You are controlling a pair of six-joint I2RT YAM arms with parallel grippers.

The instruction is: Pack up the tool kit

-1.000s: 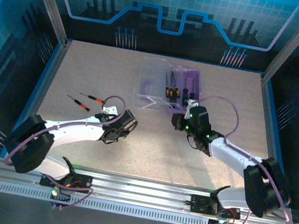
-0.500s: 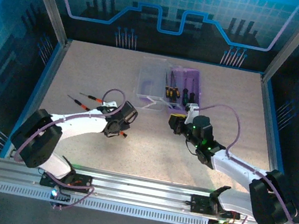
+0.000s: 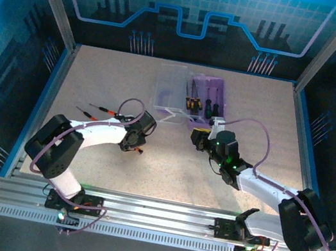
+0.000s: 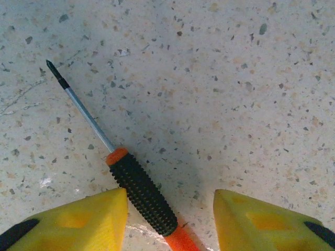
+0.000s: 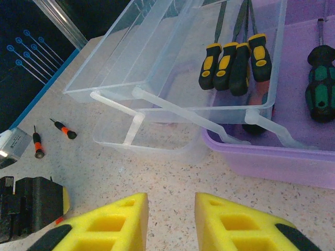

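L gripper [image 4: 168, 204] sits low over the next screwdriver [image 4: 142, 192], which lies flat on the table [image 4: 235, 78]. The handle is btwn the jaws. The shaft runs away from the wrist, up-left in wrist cam, tip furthest out. Long axis is skewed to the jaw gap, not square to it.

Jaws are part open and straddle the grip: one finger [image 4: 78, 214] just beside it, the other apart. No clamp yet, nothing held. L arm is clearly the nearer one.

Driver is slim: black knurled grip, orange collar + orange tail, thin steel shaft w/ dark tip. Two more small drivers [image 3: 102, 109] lie on the table left of the L gripper.

The tool kit [image 5: 272, 162] sits far centre, clear lid [image 5: 120, 68] swung open to its left. Its purple base holds a green-handled driver [image 5: 320, 78], the clear tray above it yellow-black handles.

R gripper [image 5: 170, 209] hovers just in front of the kit, jaws a narrow gap apart, empty.

Est next: close, lift, carry right to the base.
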